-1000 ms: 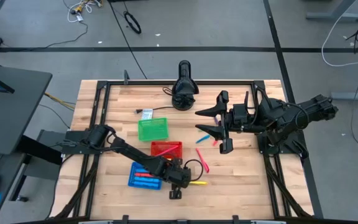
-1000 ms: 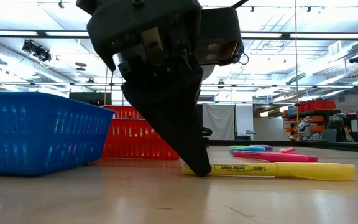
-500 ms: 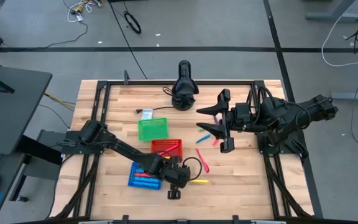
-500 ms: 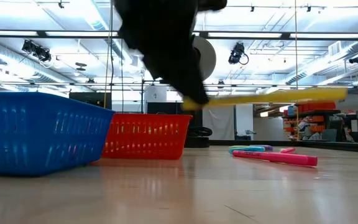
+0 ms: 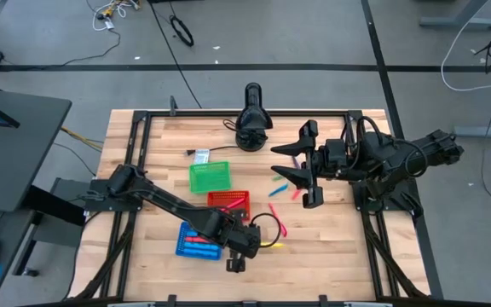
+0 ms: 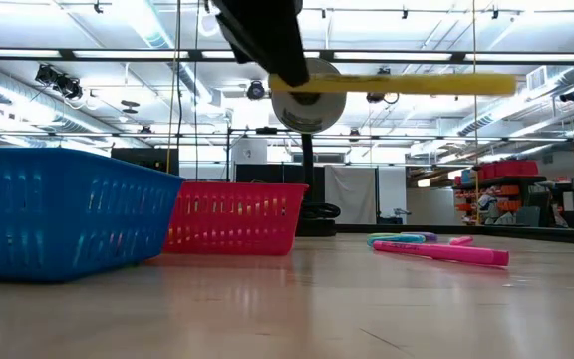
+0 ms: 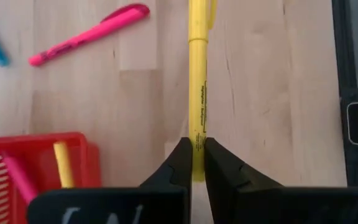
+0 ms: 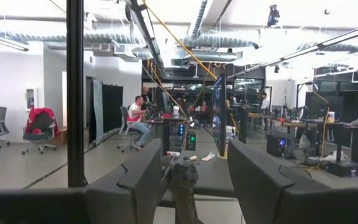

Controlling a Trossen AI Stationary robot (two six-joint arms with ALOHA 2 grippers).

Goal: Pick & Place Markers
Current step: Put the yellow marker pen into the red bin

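My left gripper [image 7: 193,146] is shut on a yellow marker [image 7: 197,87], which hangs level high above the table in the low view [image 6: 407,85] and shows near the front edge in the high view [image 5: 271,246]. A pink marker [image 5: 278,225] lies flat on the wood beside it, and more blue and pink markers [image 5: 277,189] lie farther back. The red basket [image 7: 42,168] holds a yellow and a pink marker. My right gripper [image 8: 188,177] is raised over the table's right side [image 5: 292,166], open and empty. My left gripper pinches one end of the yellow marker [image 7: 197,134] between its two fingertips [image 6: 285,68]. The fingers slant down from above. The marker sticks out ahead of them toward the table's right edge. It is level and lifted clear of the table.
A green basket [image 5: 210,177], the red basket [image 5: 228,203] and a blue basket [image 5: 196,243] stand in a slanting row left of centre. A black camera stand [image 5: 252,119] sits at the far edge. Bare wood lies along the front right.
My left gripper has risen straight up, staying shut on the yellow marker. The marker lay on the table a second ago and now hangs level, well clear of it. The right arm has kept still.
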